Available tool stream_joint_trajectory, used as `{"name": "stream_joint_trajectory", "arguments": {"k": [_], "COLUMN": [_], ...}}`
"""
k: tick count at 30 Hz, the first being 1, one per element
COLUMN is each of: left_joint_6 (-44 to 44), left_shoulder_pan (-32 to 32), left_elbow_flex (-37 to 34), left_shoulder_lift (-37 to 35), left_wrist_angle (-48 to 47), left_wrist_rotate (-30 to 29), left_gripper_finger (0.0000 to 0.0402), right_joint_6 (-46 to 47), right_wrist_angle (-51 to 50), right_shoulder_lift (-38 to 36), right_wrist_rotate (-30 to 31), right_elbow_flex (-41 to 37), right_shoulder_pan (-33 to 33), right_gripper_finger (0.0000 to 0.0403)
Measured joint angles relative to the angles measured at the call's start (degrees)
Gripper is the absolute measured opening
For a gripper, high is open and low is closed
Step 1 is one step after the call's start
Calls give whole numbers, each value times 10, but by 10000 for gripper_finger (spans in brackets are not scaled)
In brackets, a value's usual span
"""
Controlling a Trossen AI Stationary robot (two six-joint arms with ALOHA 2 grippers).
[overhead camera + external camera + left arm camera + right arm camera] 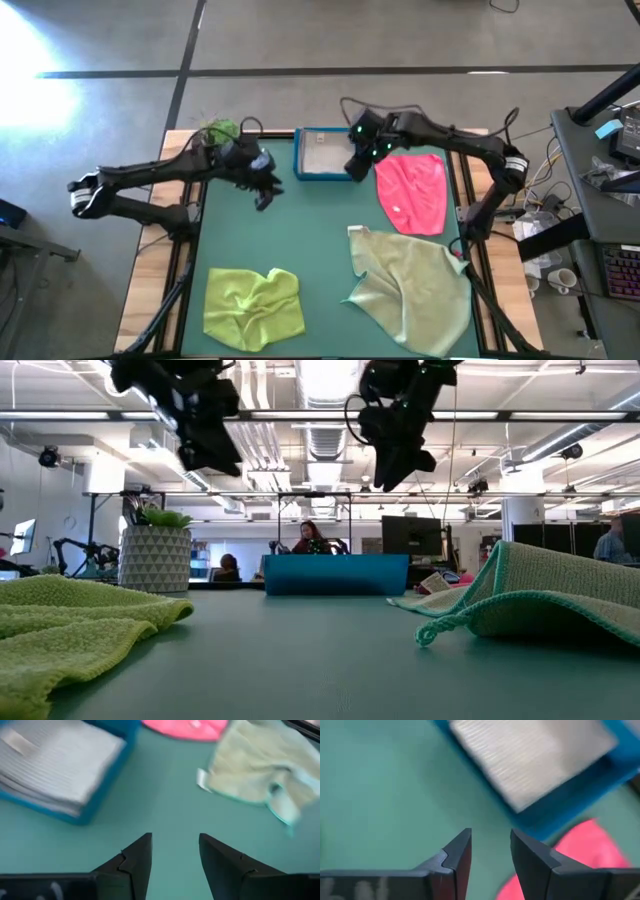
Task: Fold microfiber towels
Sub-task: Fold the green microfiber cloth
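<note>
Left arm: reaches in from the table's left side; the left gripper (pixel 266 188) hangs above bare green mat, just left of the blue tray; its fingers (pixel 135 862) stand apart with a clear gap and nothing between them
Lime green towel: (pixel 253 307) crumpled at the near left of the table (pixel 310 240), well apart from both grippers
Potted plant: (pixel 222 131) at the far left corner, behind the left arm
Blue tray: (pixel 322 154) at the far middle of the table, between the two grippers; a folded light grey towel (pixel 322 150) lies inside it
Right gripper: (pixel 357 166) up in the air at the tray's right edge, beside the pink towel; fingers (pixel 457 855) parted by a narrow gap, empty
Hot pink towel: (pixel 413 190) spread fairly flat at the far right, just right of the tray
Pale sage green towel: (pixel 410 285) loosely spread at the near right, one corner turned over, nearly touching the pink one
Room behind: people sit at desks with monitors beyond the table
</note>
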Motion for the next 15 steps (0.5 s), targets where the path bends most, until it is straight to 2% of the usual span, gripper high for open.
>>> {"name": "stream_joint_trajectory", "arguments": {"k": [9,15], "left_joint_6": [-112,-216], "left_shoulder_pan": [-113,-205], "left_elbow_flex": [-109,-165], "left_shoulder_lift": [-87,-117], "left_wrist_angle": [-17,-5], "left_wrist_rotate": [62,70], "left_gripper_finger": [147,147], "right_joint_6": [113,160], "right_wrist_angle": [82,128], "right_shoulder_lift": [3,16], "right_wrist_rotate": [4,5], "right_elbow_flex": [-16,-16], "right_shoulder_pan": [122,188], "right_gripper_finger": [125,125]}}
